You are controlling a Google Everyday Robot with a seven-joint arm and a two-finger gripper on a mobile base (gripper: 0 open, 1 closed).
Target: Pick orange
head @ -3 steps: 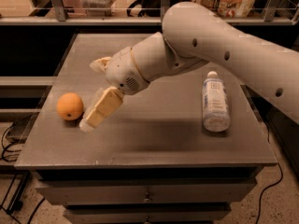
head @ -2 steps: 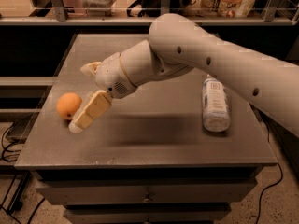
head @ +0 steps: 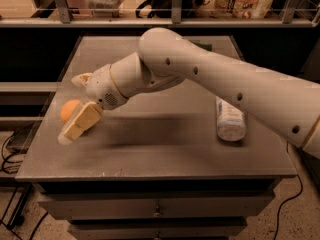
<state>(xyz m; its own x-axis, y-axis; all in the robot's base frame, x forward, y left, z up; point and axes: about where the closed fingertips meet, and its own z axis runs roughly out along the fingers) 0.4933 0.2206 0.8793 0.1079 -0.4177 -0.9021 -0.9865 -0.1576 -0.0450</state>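
My gripper [head: 72, 106] at left side of table [head: 150, 154], fingers spread. Near finger [head: 80, 124] covers right part of orange [head: 67, 110]; if it touches orange, cannot tell. My arm [head: 225, 84] cut off by right edge, hides top of bottle [head: 230, 121].

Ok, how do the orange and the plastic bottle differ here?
The orange is small and round; the plastic bottle is longer, pale, lying on its side. The open gripper straddles the orange, one finger partly hiding it; the plastic bottle lies apart, untouched. Both rest on the table.
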